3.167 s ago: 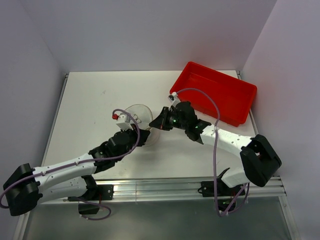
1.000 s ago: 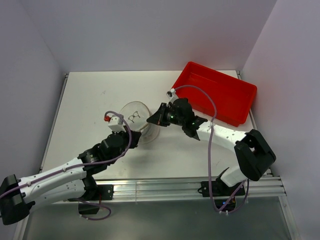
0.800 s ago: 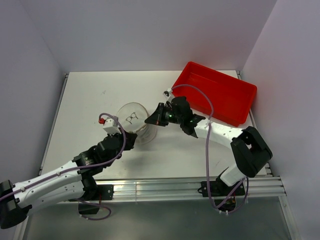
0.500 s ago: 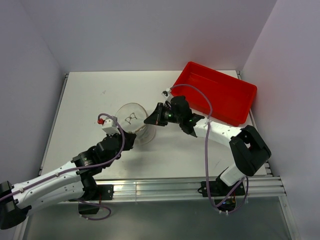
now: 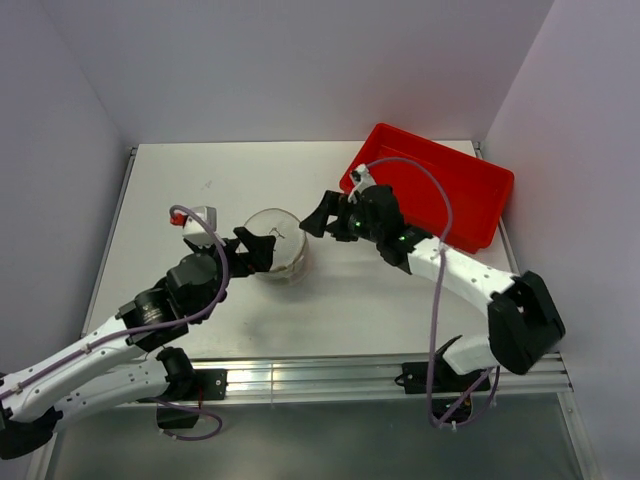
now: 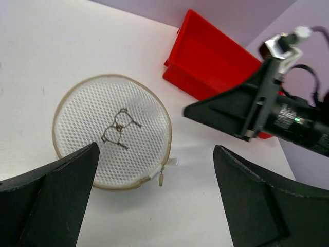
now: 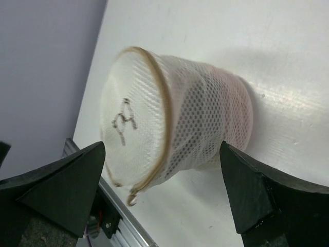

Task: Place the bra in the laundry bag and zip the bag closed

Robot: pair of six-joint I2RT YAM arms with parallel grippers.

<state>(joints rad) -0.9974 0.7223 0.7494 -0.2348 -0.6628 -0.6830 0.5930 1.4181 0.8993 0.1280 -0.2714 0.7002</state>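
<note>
The laundry bag (image 5: 277, 246), a round white mesh pouch with a tan zipper rim, lies on the white table between my two grippers. Its flat printed face (image 6: 110, 131) faces the left wrist camera. The zipper pull (image 6: 161, 177) hangs at the rim's lower right, and the rim looks closed all round. The bra shows only as a pale pink tint (image 7: 235, 110) through the mesh. My left gripper (image 5: 250, 250) is open just left of the bag, touching nothing. My right gripper (image 5: 316, 220) is open a little to the bag's right, also holding nothing.
A red plastic tray (image 5: 432, 185) stands at the back right, just behind the right arm. Grey walls close the table in at the back and on both sides. A metal rail (image 5: 330, 375) runs along the near edge.
Both grippers have opened and let go of the laundry bag's rim. Each has drawn back a little from it. The bag has shifted slightly and now lies free.
</note>
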